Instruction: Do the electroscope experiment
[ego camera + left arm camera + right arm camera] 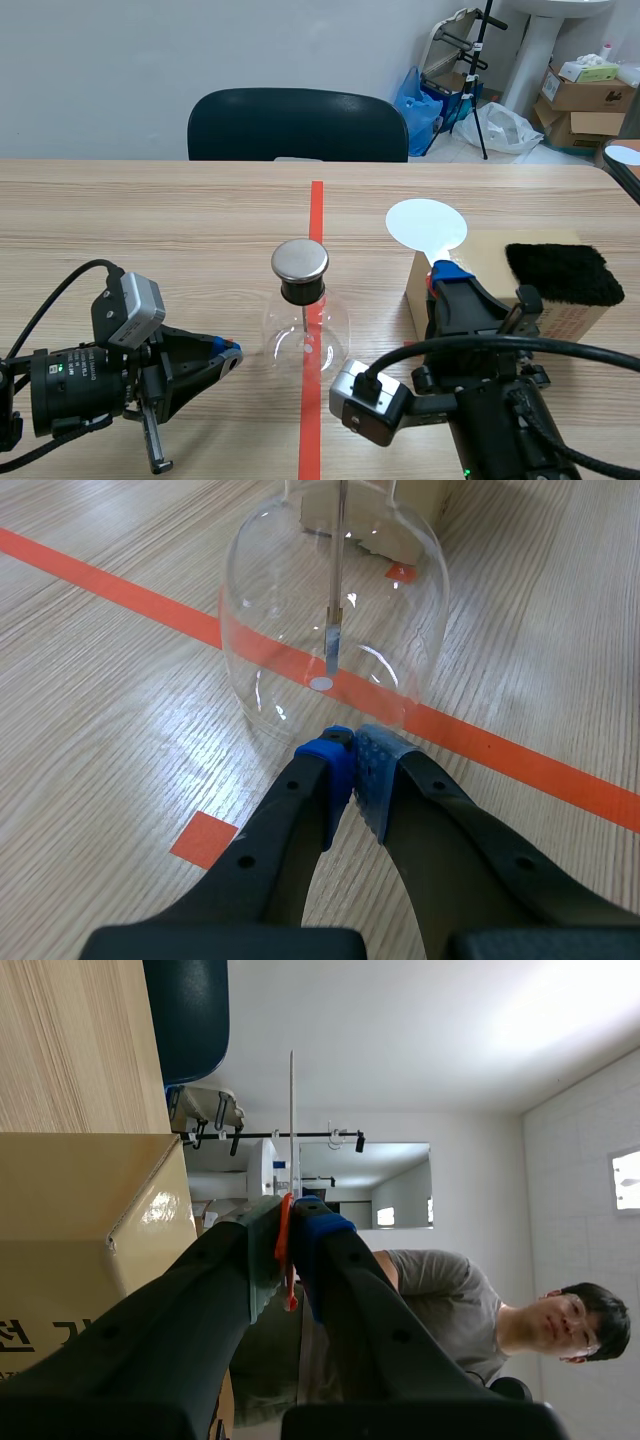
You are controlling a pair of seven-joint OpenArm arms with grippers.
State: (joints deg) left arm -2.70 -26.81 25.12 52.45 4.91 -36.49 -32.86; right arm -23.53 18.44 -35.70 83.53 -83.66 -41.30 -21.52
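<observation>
The electroscope, a clear glass flask (305, 328) with a round metal cap (300, 260), stands on the red centre tape line. In the left wrist view the flask (335, 610) is just ahead of my left gripper (352, 742), which is shut on nothing; a thin rod (336, 590) hangs inside the glass. My left gripper (229, 355) lies low, left of the flask. My right gripper (447, 275) points level beside a cardboard box, shut on the orange handle of a white round paddle (427, 226). The paddle (291, 1110) shows edge-on between the right fingers (322, 1240).
A cardboard box (482, 262) stands right of the flask with a black fur cloth (563, 272) on top. A dark chair (298, 125) is behind the far table edge. A person (470, 1300) shows in the right wrist view. Small red tape squares (204, 839) mark the table.
</observation>
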